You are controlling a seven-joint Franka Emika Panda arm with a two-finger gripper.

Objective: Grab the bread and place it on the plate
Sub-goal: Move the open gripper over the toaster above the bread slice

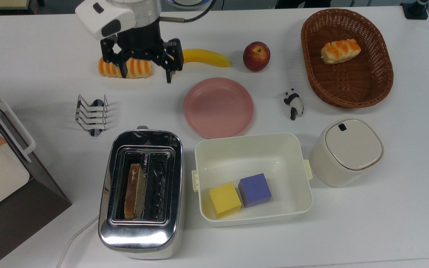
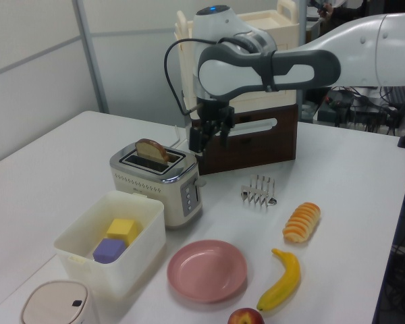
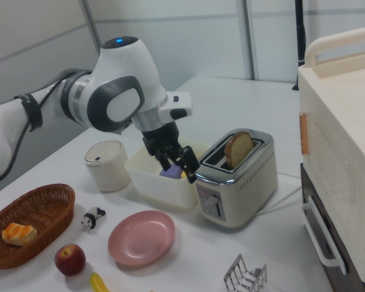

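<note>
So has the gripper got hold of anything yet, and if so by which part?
Nothing is held. The gripper is open with bare fingers, up in the air, and the bread stands in the toaster.

the arm [image 2: 277, 64] above the table is glossy white with dark grey joint sections and rounded, bulbous housings. a small blue light sits on top of the wrist housing [image 3: 118, 85]. a thin black cable [image 2: 172, 61] loops out from the wrist's side, the one toward the left view's left. on the white wrist block [image 1: 104, 16] are two small dark oval insets. the gripper [image 1: 145, 72] is black and angular, with two slim dark fingers [image 1: 168, 76] set wide apart.
</note>
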